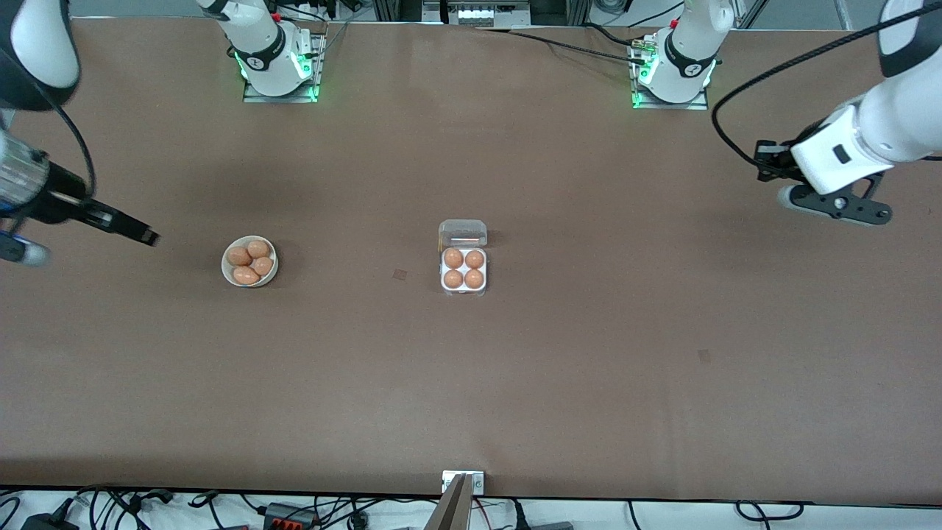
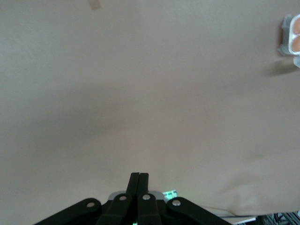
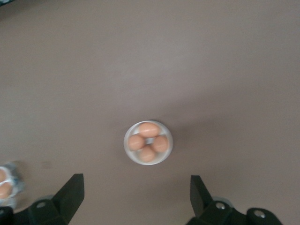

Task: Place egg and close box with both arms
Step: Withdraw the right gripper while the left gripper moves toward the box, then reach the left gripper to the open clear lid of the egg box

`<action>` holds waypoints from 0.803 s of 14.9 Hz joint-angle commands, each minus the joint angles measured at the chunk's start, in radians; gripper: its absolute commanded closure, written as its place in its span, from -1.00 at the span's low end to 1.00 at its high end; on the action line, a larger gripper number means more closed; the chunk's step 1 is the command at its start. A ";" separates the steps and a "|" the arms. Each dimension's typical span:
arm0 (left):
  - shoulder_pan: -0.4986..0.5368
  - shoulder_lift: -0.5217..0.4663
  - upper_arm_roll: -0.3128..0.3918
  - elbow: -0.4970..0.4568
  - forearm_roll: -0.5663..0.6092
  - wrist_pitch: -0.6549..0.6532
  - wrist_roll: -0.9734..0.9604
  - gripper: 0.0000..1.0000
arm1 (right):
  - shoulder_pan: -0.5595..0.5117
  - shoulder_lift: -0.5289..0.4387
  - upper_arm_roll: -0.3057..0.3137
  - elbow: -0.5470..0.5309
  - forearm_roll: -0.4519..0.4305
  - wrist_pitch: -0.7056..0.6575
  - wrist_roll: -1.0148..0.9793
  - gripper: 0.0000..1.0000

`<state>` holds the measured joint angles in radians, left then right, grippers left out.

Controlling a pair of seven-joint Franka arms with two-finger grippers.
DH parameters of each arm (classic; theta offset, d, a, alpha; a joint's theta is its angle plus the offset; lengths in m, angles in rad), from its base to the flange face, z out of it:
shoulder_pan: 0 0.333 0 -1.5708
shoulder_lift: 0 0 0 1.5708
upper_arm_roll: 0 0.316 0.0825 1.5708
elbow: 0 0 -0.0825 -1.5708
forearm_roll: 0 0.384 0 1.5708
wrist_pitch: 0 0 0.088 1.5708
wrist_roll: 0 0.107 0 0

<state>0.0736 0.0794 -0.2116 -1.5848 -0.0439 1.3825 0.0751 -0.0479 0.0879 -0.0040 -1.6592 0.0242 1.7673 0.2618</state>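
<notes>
Brown paper-like covering spans the whole worktop (image 1: 589,353), and most of it lies bare. Near the middle sits the box (image 1: 464,266), a white four-cell tray with its clear lid (image 1: 463,232) swung open at the tray's 12 o'clock edge, toward the robots' bases. All four cells hold an orange-brown egg; the egg (image 1: 474,279) at the tray's 4 o'clock corner looks like the other three. Toward the right arm's end of the worktop, at the box's 9 o'clock and well apart from it, stands a round white bowl (image 1: 250,261) with four more eggs (image 1: 246,275) piled in it.

Open room surrounds both: a wide bare strip separates bowl and box, and the stretch from the box to the worktop's near edge at 6 o'clock carries nothing but two faint marks.

At the edge of the front view on the right arm's end, the right gripper (image 1: 147,235) hangs above the worktop at the bowl's 9 o'clock; its wrist view shows the two fingers (image 3: 70,194) spread wide with nothing between them and the bowl between them lower down. High over the left arm's end of the worktop, the left gripper (image 2: 139,178) is clenched, its fingers pressed together on nothing, with only bare surface under it and the box just at the rim of its wrist view.
</notes>
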 commanded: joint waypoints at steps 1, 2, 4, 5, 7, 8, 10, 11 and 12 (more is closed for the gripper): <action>-0.002 0.010 -0.122 0.020 -0.016 -0.027 -0.079 0.98 | -0.003 0.001 0.004 0.142 -0.096 -0.112 -0.027 -1.00; -0.002 0.014 -0.182 0.011 -0.014 -0.016 -0.122 0.98 | -0.003 -0.010 0.005 0.174 -0.095 -0.144 -0.026 -1.00; -0.002 0.058 -0.282 -0.009 -0.014 0.074 -0.231 0.98 | 0.003 -0.005 0.013 0.182 -0.084 -0.201 -0.016 -1.00; -0.002 0.089 -0.322 -0.010 -0.014 0.126 -0.292 0.98 | 0.003 -0.002 0.013 0.180 -0.078 -0.210 -0.015 -1.00; -0.018 0.170 -0.382 -0.010 -0.013 0.244 -0.398 0.98 | 0.003 0.003 0.013 0.176 -0.067 -0.212 -0.015 -1.00; -0.038 0.204 -0.391 -0.015 -0.011 0.298 -0.449 0.98 | 0.003 0.003 0.013 0.177 -0.069 -0.216 -0.016 -1.00; -0.116 0.266 -0.390 -0.018 -0.001 0.386 -0.529 0.98 | -0.003 -0.004 0.018 0.173 -0.067 -0.216 -0.016 -1.00; -0.144 0.292 -0.390 -0.018 0.001 0.418 -0.555 0.98 | -0.015 -0.005 0.038 0.173 -0.067 -0.216 -0.016 -1.00; -0.172 0.319 -0.391 -0.018 0.001 0.440 -0.561 0.98 | -0.047 -0.005 0.068 0.173 -0.067 -0.215 -0.016 -1.00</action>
<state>-0.0514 0.3452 -0.5945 -1.6242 -0.0535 1.7869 -0.4380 -0.0493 0.0904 0.0158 -1.4956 -0.0488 1.5701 0.2528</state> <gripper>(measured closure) 0.987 0.000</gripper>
